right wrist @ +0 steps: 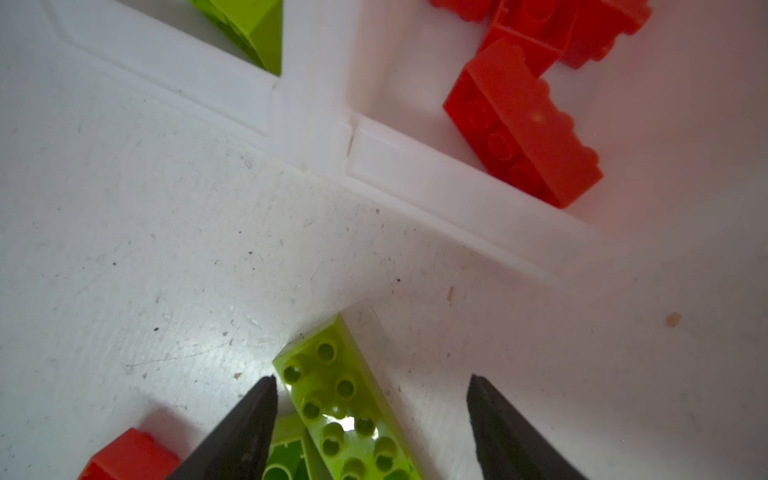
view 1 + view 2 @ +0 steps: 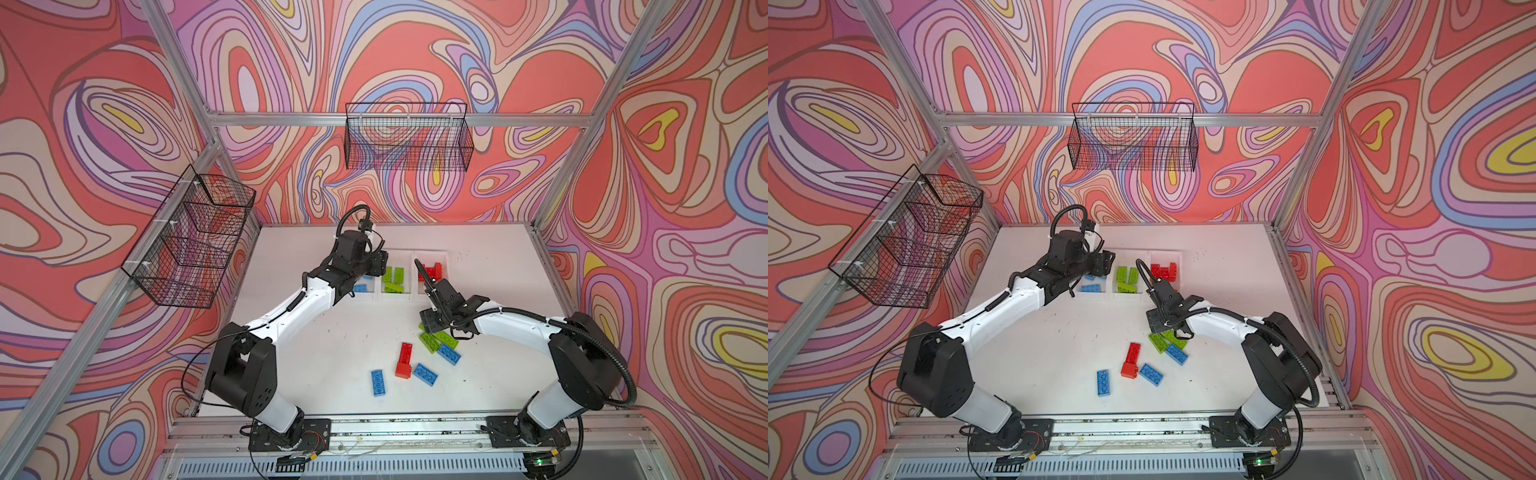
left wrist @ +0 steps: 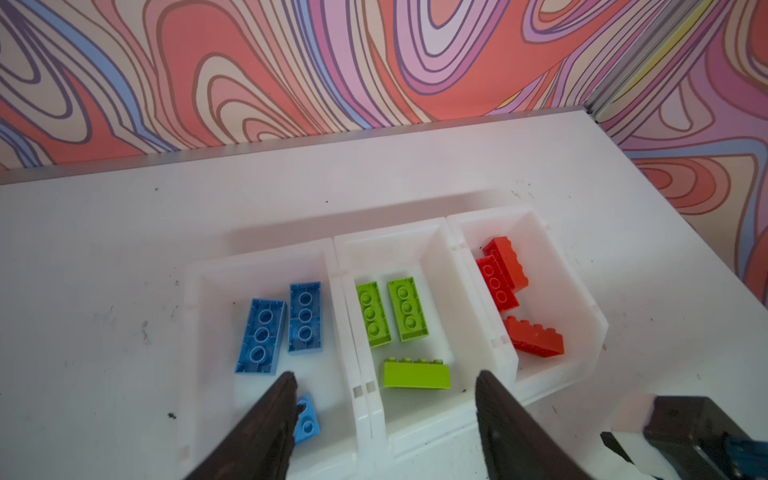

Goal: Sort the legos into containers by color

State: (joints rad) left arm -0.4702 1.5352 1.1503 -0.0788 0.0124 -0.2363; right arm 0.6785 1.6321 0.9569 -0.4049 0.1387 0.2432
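While the right gripper (image 1: 372,382) hangs wide open astride a green lego (image 1: 340,399) at lower centre, nothing gripped, closing could drag up the second green lego (image 1: 286,457) it leans on. Left gripper (image 3: 386,374), open and empty, hovers over the containers (image 3: 347,249) mid-frame, legos (image 3: 305,316) already sorted inside.

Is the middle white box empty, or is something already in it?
Not empty. The left wrist view shows the middle bin holding three lime green bricks. No other color shows inside it.
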